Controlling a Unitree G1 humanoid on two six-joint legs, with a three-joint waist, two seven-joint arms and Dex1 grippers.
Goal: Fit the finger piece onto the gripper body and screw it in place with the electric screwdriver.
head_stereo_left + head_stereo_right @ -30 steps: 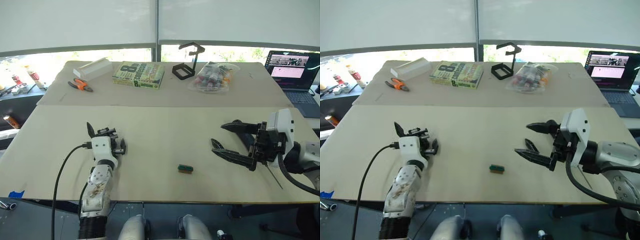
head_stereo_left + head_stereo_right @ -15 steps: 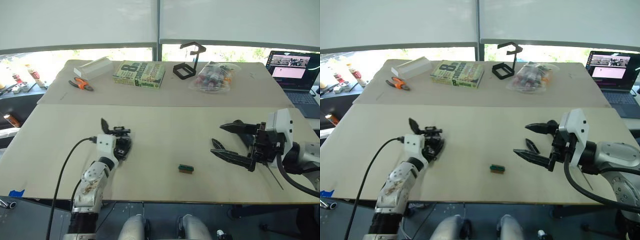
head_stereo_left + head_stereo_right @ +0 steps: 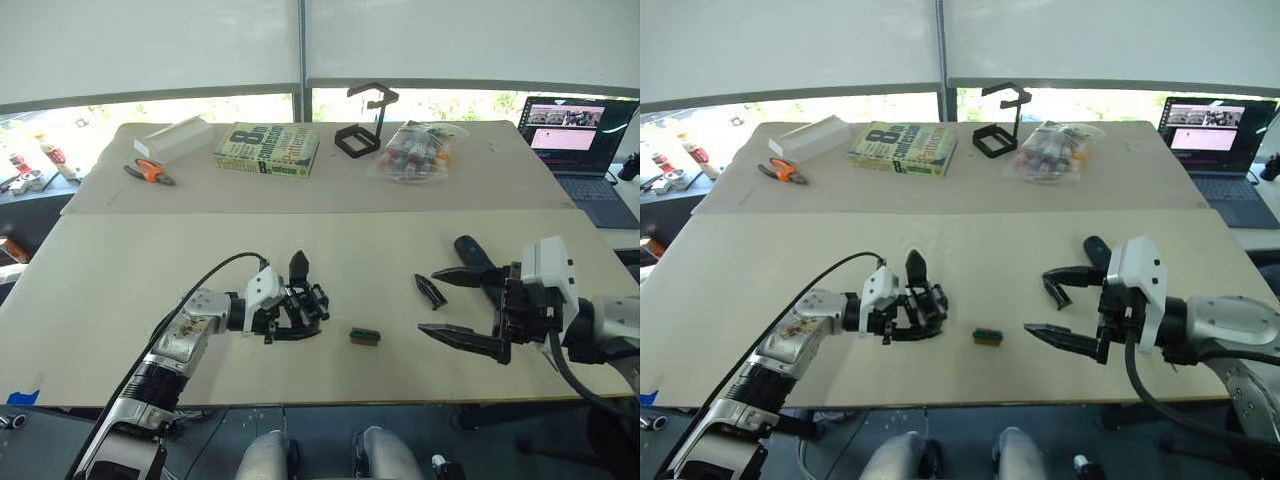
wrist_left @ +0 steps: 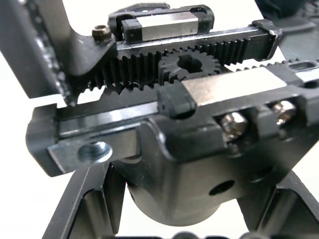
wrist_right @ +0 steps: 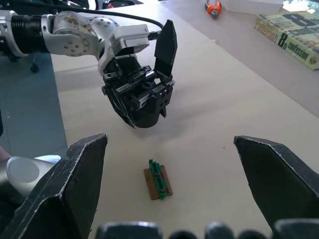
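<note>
My left gripper (image 3: 297, 302) is shut on the gripper body (image 5: 143, 97), a black block with a round base, held just above the table left of centre. Its toothed racks and pinion show up close in the left wrist view (image 4: 185, 63). The finger piece (image 3: 430, 291), a small black wedge, lies flat on the table to the right of centre. My right gripper (image 3: 1036, 300) stands open just right of it, tips pointing left. A thick black cylinder, the electric screwdriver (image 3: 468, 249), lies behind the right gripper, mostly hidden by it.
A small green-and-brown block (image 3: 365, 337) lies between the two grippers. On the far table are a book (image 3: 265, 148), a black wire stand (image 3: 363, 125), a bag of small items (image 3: 415, 150), orange pliers (image 3: 145, 172) and a white box (image 3: 172, 138), with a laptop (image 3: 575, 140) on a separate surface to the right.
My left arm has swung to the right and laid over, carrying the gripper body toward the table's middle. The right gripper has hardly moved. The camera has shifted slightly.
</note>
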